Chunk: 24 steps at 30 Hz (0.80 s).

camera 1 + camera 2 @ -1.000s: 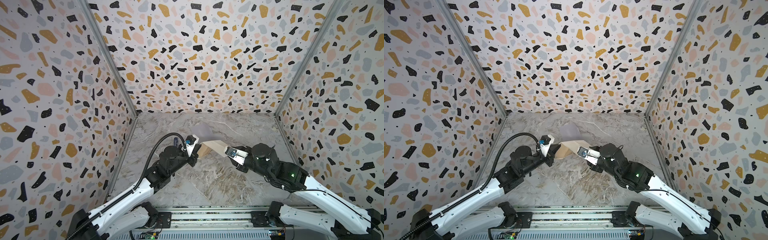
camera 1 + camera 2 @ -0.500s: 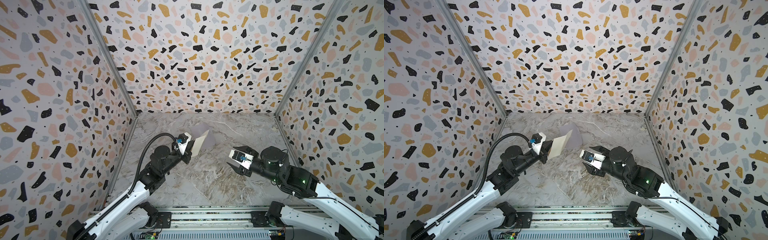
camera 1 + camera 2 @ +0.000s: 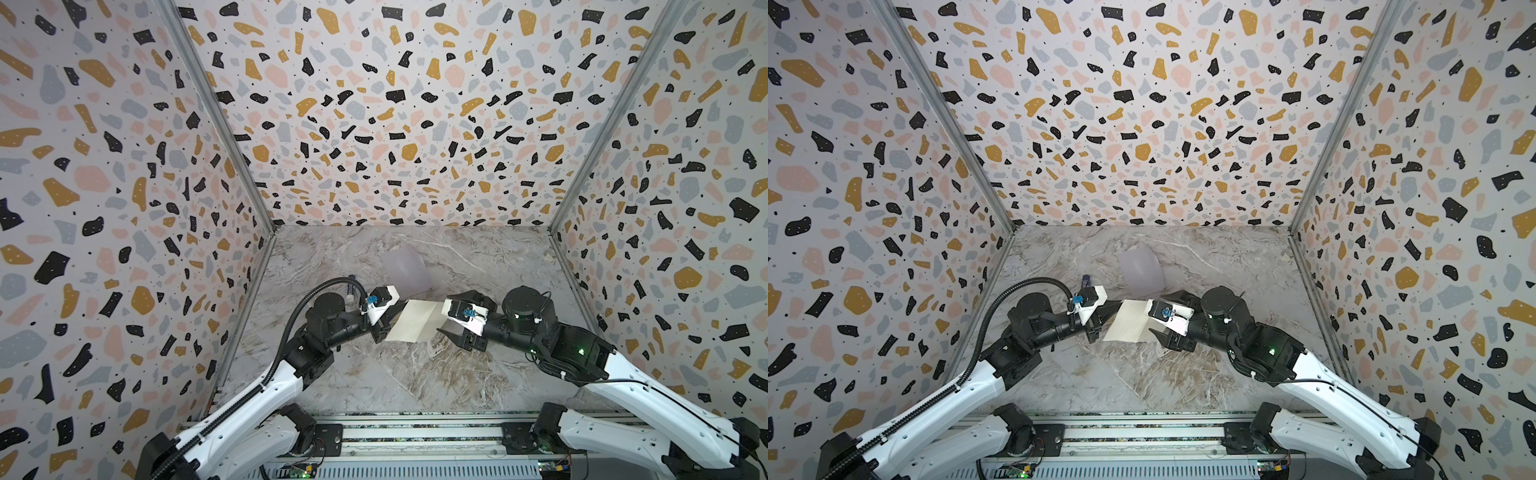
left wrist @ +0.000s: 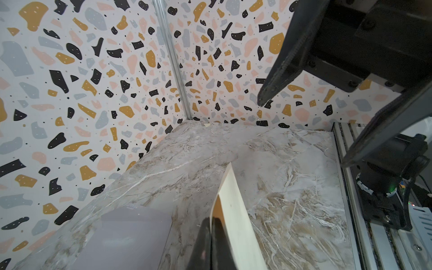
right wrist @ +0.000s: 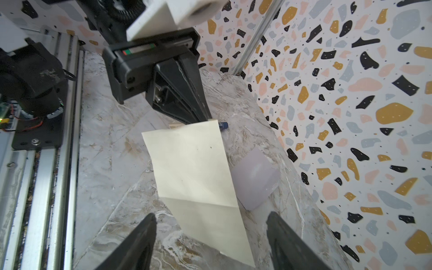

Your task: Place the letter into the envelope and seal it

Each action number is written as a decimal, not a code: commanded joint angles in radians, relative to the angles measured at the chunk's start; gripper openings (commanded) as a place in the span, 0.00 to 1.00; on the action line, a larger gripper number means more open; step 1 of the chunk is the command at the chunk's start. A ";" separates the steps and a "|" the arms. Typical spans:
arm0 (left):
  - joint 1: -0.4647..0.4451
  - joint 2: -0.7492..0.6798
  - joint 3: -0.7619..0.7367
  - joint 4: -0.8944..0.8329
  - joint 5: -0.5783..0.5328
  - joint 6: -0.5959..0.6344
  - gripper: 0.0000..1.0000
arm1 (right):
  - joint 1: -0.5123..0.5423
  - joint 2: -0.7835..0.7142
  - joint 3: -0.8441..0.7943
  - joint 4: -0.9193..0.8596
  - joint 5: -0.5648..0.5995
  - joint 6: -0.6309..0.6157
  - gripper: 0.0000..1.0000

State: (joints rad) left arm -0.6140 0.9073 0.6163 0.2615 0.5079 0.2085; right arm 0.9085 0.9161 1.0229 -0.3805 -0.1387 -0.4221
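Handover step, it seems: left gripper (image 3: 388, 328) clamps the letter (image 3: 415, 322); right gripper (image 5: 211, 236), jaws apart, straddles its free end. You should close there next.

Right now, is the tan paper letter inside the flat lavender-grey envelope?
No, the letter hangs pinched in the left gripper, while the envelope lies on the marble table beside it.

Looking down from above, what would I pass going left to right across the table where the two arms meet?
small tube → left claw, pinching the paper's edge → the letter → right claw, open
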 commanded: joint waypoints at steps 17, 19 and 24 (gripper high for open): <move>-0.021 -0.011 -0.059 0.117 0.091 0.053 0.00 | -0.244 0.117 -0.026 0.132 -0.484 0.041 0.75; -0.024 -0.009 -0.055 0.116 0.092 0.054 0.00 | -0.243 0.138 -0.018 0.127 -0.497 0.039 0.72; -0.028 0.002 -0.046 0.116 0.095 0.053 0.00 | -0.242 0.182 -0.009 0.131 -0.525 0.034 0.60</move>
State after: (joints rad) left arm -0.6361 0.9058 0.5610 0.3202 0.5789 0.2508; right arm 0.6685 1.0950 0.9752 -0.2577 -0.6216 -0.3836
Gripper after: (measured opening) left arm 0.047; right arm 0.616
